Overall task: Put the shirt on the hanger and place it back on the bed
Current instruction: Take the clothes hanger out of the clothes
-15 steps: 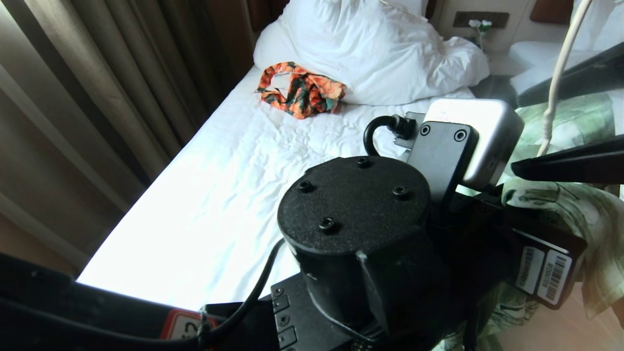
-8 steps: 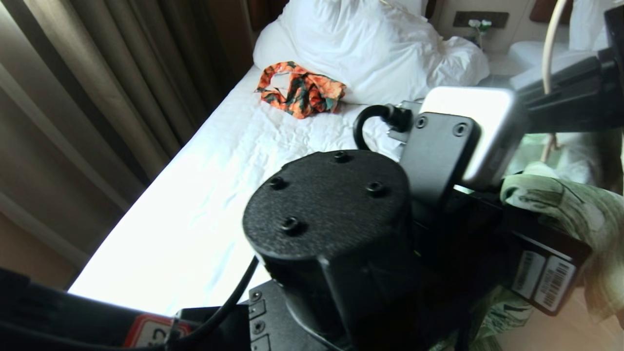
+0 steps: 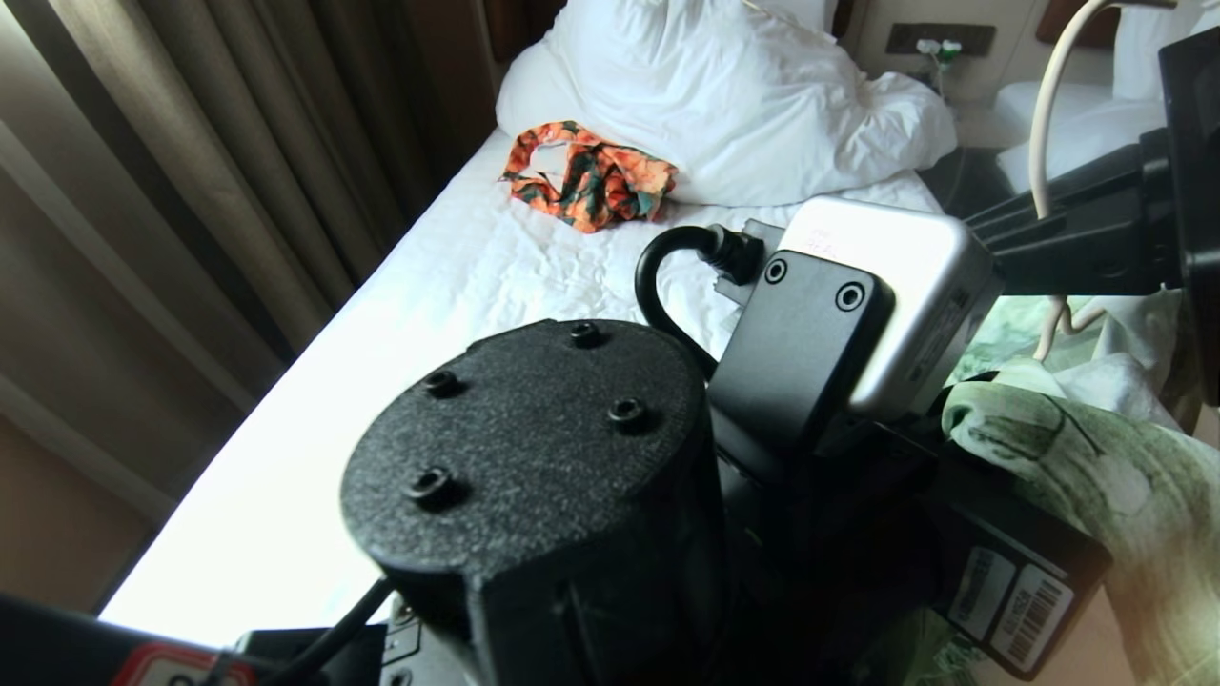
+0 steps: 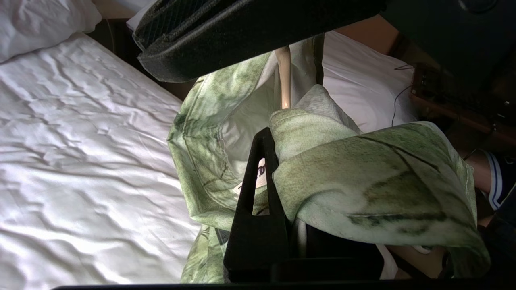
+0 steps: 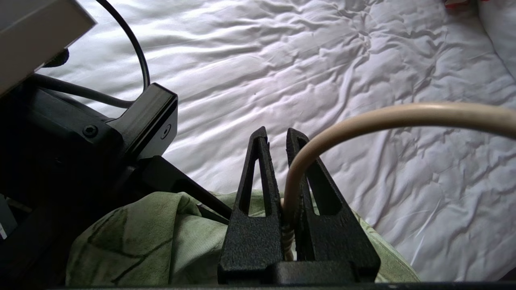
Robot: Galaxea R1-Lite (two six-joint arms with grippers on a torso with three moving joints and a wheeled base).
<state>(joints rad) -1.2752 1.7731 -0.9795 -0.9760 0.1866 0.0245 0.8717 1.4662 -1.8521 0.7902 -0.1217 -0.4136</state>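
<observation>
Left gripper: clenched on a fold of the shirt's fabric, held up off the mattress; in the head view, hidden behind the arm's own black wrist housing, just below 3 o'clock.
Right gripper: clamped on the hanger's neck, just below the hook's curve; in the head view, reaching in from 3 o'clock, above the shirt.
Shirt: green and white with dark line drawing, bunched and hanging in the air at 4 o'clock of the head view, beside the bed's near edge; collar area open around the hanger's neck in the left wrist view.
Hanger: cream-white, hook arching out past the right gripper's fingers; neck running down into the shirt's opening; in the head view, a thin pale curve at 2 o'clock; shoulders hidden inside the fabric.
Bed: wrinkled white sheet stretching from 7 o'clock up towards 12 o'clock.
Duvet: bulky and white, heaped at 12 o'clock.
Orange-and-green garment: crumpled on the sheet at about 11 o'clock, touching the duvet's lower edge, well apart from the shirt.
Curtain: brown folds along the bed's far side, from 8 to 11 o'clock.
Second bed: white bedding at 2 o'clock, behind the right arm.
</observation>
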